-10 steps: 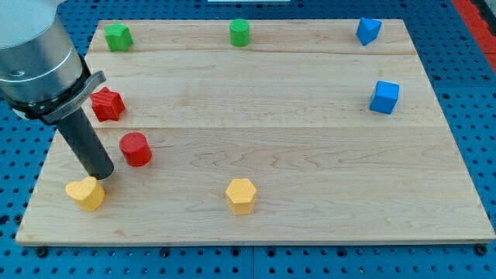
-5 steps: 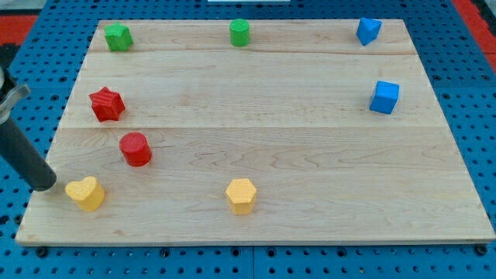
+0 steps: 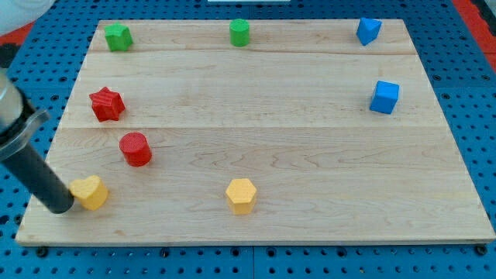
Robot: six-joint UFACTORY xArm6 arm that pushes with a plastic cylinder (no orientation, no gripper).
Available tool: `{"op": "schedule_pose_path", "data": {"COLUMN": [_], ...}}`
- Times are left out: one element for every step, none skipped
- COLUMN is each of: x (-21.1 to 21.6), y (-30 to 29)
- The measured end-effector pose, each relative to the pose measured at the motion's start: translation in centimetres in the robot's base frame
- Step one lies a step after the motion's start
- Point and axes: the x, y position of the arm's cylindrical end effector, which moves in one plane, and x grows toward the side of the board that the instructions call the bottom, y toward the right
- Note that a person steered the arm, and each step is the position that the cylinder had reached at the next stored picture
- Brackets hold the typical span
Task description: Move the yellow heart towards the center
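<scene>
The yellow heart (image 3: 91, 192) lies near the board's bottom-left corner. My tip (image 3: 60, 208) stands right against the heart's left side, touching it or nearly so. The dark rod rises from the tip toward the view's upper left. The wooden board (image 3: 256, 116) fills most of the view.
A red cylinder (image 3: 136, 149) sits just above and right of the heart, and a red star (image 3: 106, 104) higher up. A yellow hexagon (image 3: 241, 195) lies at bottom centre. A green block (image 3: 118, 36), a green cylinder (image 3: 239, 32) and two blue blocks (image 3: 368, 30) (image 3: 384, 97) stand along the top and right.
My tip swung from above the heart out to its left, then down and right against its left side. The heart has shifted slightly to the right.
</scene>
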Motion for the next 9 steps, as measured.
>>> {"op": "schedule_pose_path", "data": {"x": [-0.5,-0.5,-0.5,-1.4,-2.0,-2.0,-2.1,-3.4,-5.2], "y": [3.5,3.8,3.8,4.6,6.2,8.9,11.5,12.5,12.4]}}
